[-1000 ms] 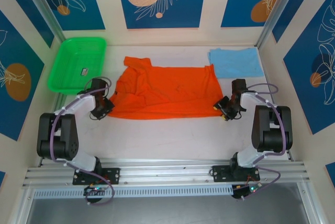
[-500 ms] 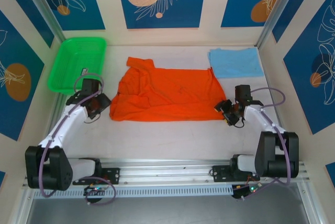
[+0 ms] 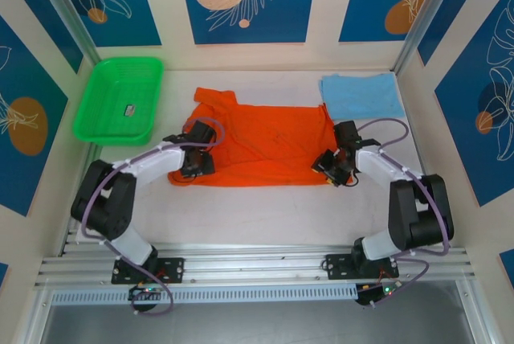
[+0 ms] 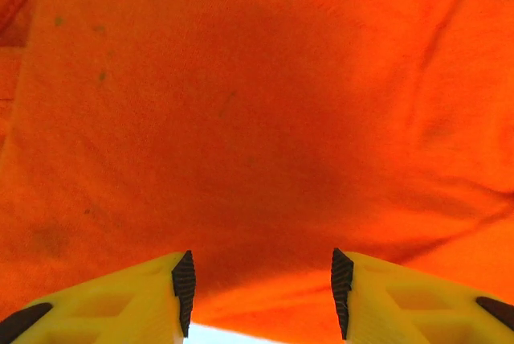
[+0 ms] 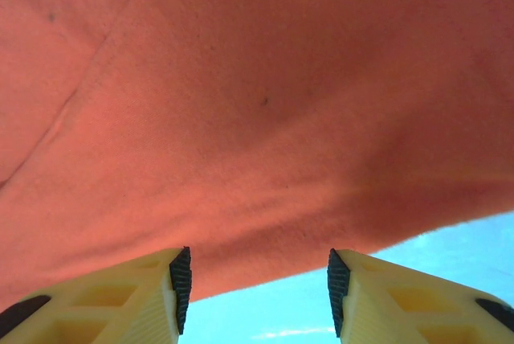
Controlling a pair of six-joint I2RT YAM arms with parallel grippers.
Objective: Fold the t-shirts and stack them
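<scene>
The orange shirt (image 3: 265, 141) is laid flat on the tabletop (image 3: 257, 211), its long side running left to right. Its near edge is met by the left hand (image 3: 196, 167) at the left corner and the right hand (image 3: 329, 169) at the right. Both hands are held open, with nothing gripped. The blue shirt (image 3: 361, 96) is folded at the far right.

Orange t-shirt (image 3: 265, 139) spread flat at centre, sky-blue t-shirt (image 3: 361, 95) folded, far right corner
</scene>
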